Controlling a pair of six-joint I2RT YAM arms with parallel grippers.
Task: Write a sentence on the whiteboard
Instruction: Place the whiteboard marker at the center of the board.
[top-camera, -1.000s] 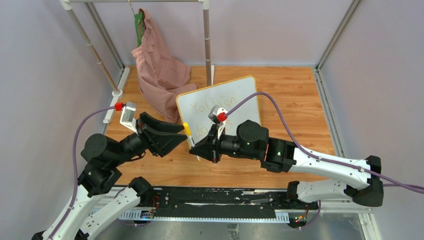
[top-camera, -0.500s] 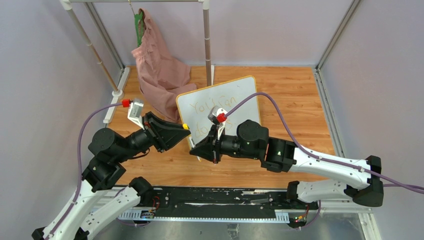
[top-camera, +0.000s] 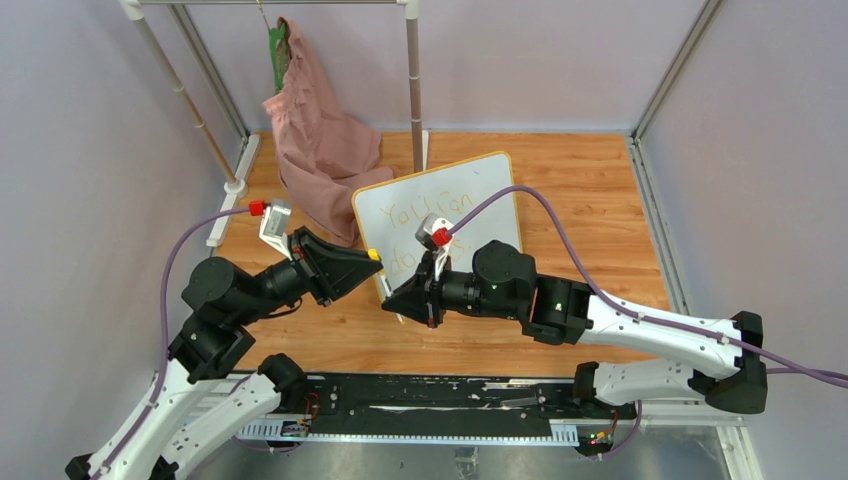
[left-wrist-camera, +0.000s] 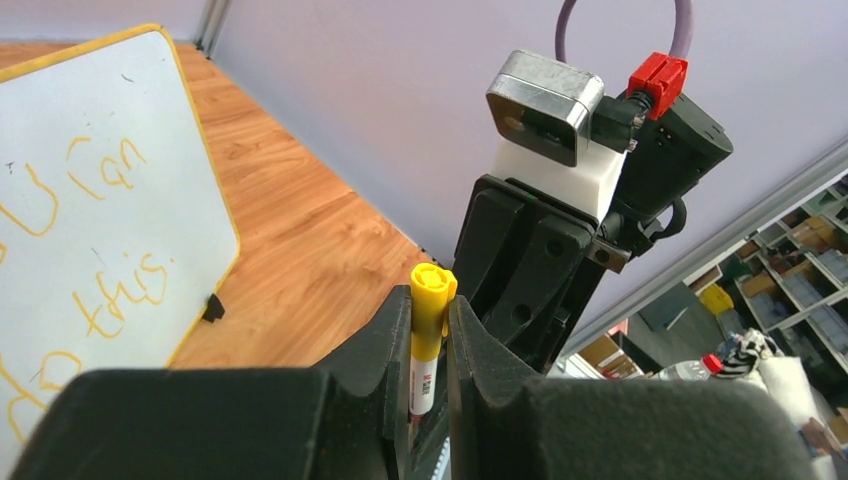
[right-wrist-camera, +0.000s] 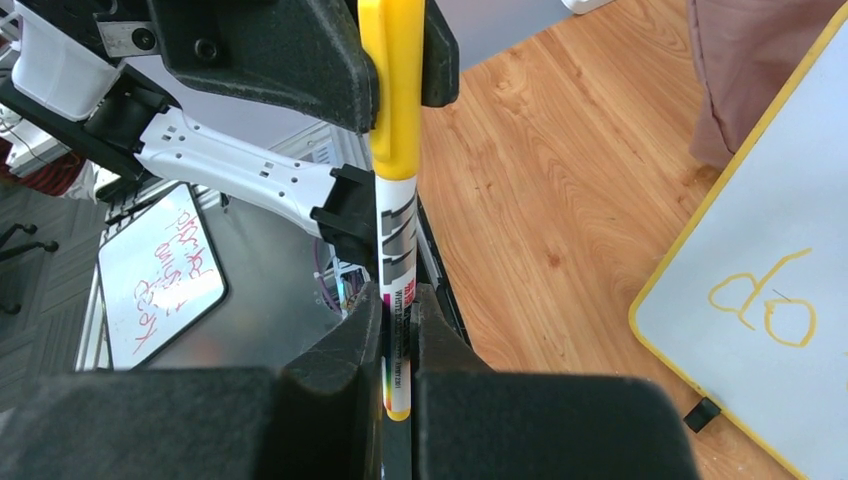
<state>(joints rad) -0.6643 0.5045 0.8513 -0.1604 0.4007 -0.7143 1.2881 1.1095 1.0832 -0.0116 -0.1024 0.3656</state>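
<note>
Board: small glossy white whiteboard with thin yellow-orange frame, propped at a tilt on the wooden table top, mid-table, just beyond both grippers; one black foot shows at its lower corner in the left wrist view.
Writing: orange-yellow handwritten sentence, two lines; upper line reads "You can", lower line "do this", partly hidden by the right wrist in the top view.
Pen: white-barrelled marker with yellow cap, held in the air in front of the board's near left corner, apart from the board.
Right gripper: clamped narrow on the marker's barrel near its rear end.
Left gripper: fingers pressed on either side of the yellow cap, gripping it.
Arms: the two grippers meet nose to nose along the marker.
Surroundings: pink cloth hanging from a white tube rack, its lower folds just beside the board's left edge.
</note>
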